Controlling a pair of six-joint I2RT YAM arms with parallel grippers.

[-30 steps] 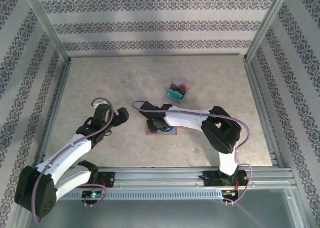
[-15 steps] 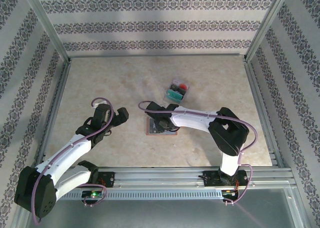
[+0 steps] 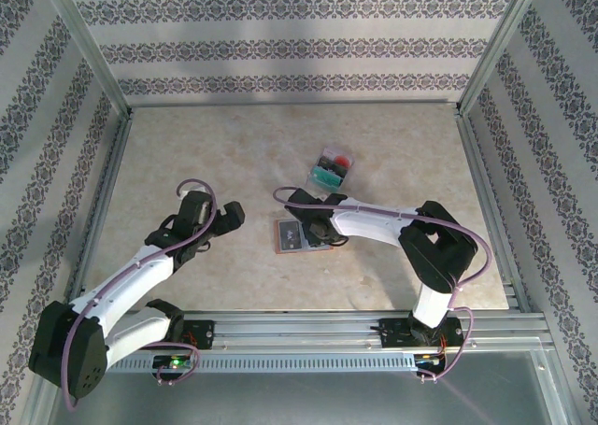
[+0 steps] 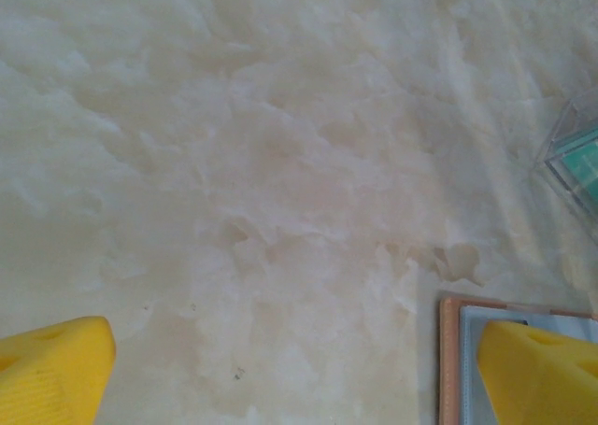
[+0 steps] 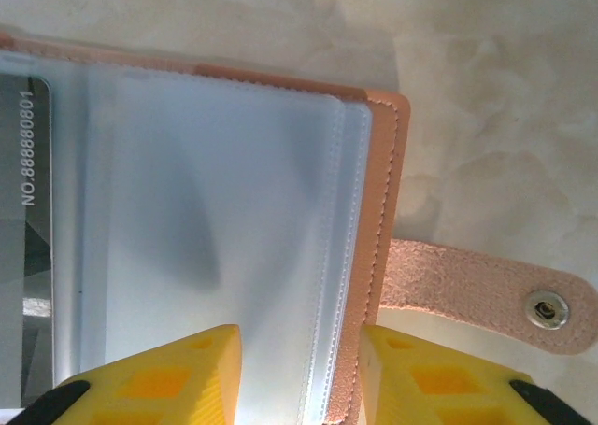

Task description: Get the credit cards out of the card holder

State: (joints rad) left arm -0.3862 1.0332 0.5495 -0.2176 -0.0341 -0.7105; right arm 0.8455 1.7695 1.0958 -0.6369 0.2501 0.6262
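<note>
**Thin cards in slick sleeves: a job for the fingertips**

The card holder (image 5: 378, 210) lies open and flat on the counter (image 3: 187, 145), directly under the right hand (image 5: 297, 374). That hand is half spread. Its yellow fingers straddle the stitched edge of a clear sleeve (image 5: 215, 219) and the leather border beside it. I cannot tell whether the tips touch anything, and nothing looks pinched. The snap tab (image 5: 467, 290) sticks out just past the hand's right finger. A grey numbered card (image 5: 33, 145) sits in a pocket well off to its left.

The left hand (image 4: 294, 374) hovers fully spread and empty, with the holder's corner beside its right finger. A clear plastic box of coloured items lies on the counter beyond both hands.

The cards are probably light, stiff and smooth, so they should slide freely once started but offer little edge to grip. The sleeves look soft and glossy, likely to buckle or cling. The holder is light enough to lift along with a card. The best hold is probably a card's exposed short edge at the pocket mouth, while the other hand pins the leather down.
</note>
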